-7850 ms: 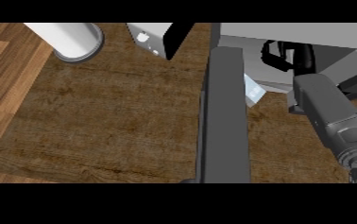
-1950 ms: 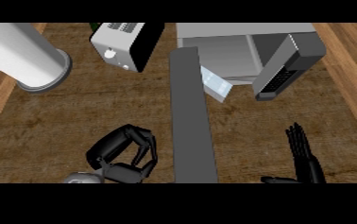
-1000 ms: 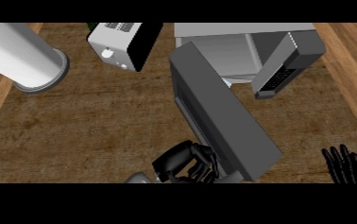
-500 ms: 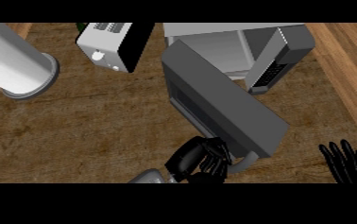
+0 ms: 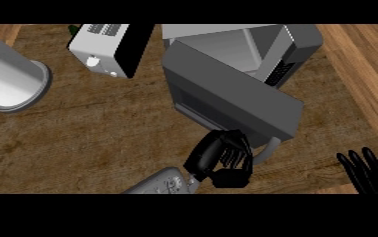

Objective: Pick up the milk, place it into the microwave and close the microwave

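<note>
Against the half-shut door our left hand presses, fingers curled, holding nothing. Our right hand rests with fingers apart at the table's right edge. We cannot see the milk.

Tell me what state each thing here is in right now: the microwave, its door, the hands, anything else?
Microwave: open, inside mostly hidden by the door.
Microwave door: partly swung, not shut.
Left hand: fingers curled, at the door's handle.
Right hand: fingers straight, at the lower right edge.
Toaster: upright on the counter.
Milk: not visible.
</note>
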Motion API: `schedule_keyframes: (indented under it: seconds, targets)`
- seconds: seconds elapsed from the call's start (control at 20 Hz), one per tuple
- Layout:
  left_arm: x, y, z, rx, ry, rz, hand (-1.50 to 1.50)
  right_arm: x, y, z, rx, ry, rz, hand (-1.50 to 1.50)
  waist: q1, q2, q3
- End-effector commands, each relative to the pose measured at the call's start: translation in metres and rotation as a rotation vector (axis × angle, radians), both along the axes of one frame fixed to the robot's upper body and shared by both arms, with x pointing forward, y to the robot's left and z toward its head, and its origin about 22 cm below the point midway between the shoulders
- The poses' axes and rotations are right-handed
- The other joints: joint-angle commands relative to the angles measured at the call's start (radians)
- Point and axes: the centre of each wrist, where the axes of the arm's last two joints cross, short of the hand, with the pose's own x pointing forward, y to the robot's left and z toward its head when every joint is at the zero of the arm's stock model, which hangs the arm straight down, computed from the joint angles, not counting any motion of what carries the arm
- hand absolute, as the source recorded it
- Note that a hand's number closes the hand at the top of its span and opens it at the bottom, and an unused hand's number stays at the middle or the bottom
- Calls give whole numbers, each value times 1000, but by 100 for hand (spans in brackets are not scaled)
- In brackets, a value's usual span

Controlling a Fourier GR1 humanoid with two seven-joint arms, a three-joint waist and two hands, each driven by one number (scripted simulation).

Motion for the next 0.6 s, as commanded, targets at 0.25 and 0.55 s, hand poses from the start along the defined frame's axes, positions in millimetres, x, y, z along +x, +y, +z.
schedule_keyframes:
  seconds: [0.25, 0.55]
  targets:
    - [42, -15, 34, -63, -78, 117, 150, 1, 5, 21, -8, 8, 17, -150, -42, 15, 0]
    - [63, -14, 43, -106, -46, 181, 150, 5, 1, 34, -27, -5, 27, -150, -60, 27, 1]
